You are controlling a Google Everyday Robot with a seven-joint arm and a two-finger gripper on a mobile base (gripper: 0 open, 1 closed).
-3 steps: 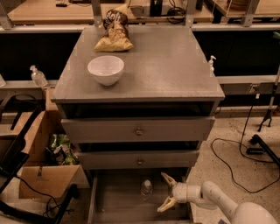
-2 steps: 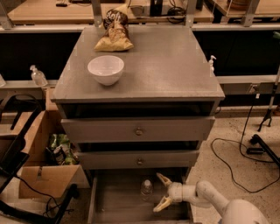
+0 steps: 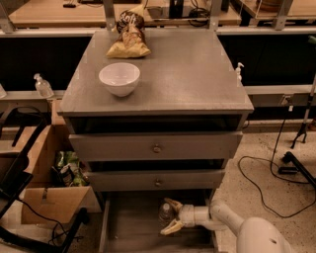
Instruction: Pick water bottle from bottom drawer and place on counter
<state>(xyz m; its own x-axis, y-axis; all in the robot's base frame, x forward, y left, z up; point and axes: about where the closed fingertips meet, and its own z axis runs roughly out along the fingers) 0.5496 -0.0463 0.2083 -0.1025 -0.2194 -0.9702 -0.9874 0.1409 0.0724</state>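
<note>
**Pincer slides in around the bottle**

Leftward is where the pincer (image 3: 167, 217) has gone since a second ago: it then hung off to the 3 o'clock side of the water bottle (image 3: 165, 212), and its two pale fingers now straddle it. They are spread wide, one tip at the bottle's 12 o'clock and the other at its 6 o'clock. Whether either one touches the plastic cannot be told. The bottle has not shifted. It stands upright on the floor of the bottom drawer (image 3: 131, 225), which is pulled out at 6 o'clock in the view. The white arm (image 3: 224, 220) reaches in from 4 o'clock.

Just beyond the bottle, the middle drawer front (image 3: 123, 180) and the upper drawer front (image 3: 113, 147) each show a round knob at the centre, and both stand a little way out from the cabinet. A cardboard box (image 3: 54, 202) sits on the floor at 8 o'clock, and dark cables (image 3: 261, 185) loop across the floor at 4 o'clock.

Farther back lies the grey table (image 3: 197, 74), the cabinet's flat top. A white bowl (image 3: 119, 78) rests on it toward 10 o'clock, with a crumpled chip bag (image 3: 129, 39) behind it at the far edge. A clear pump bottle (image 3: 43, 86) stands off the table at 9 o'clock, and a second pump bottle (image 3: 239, 71) stands at its 3 o'clock edge. A wooden table (image 3: 54, 15) runs across the far end of the view at 12 o'clock.
</note>
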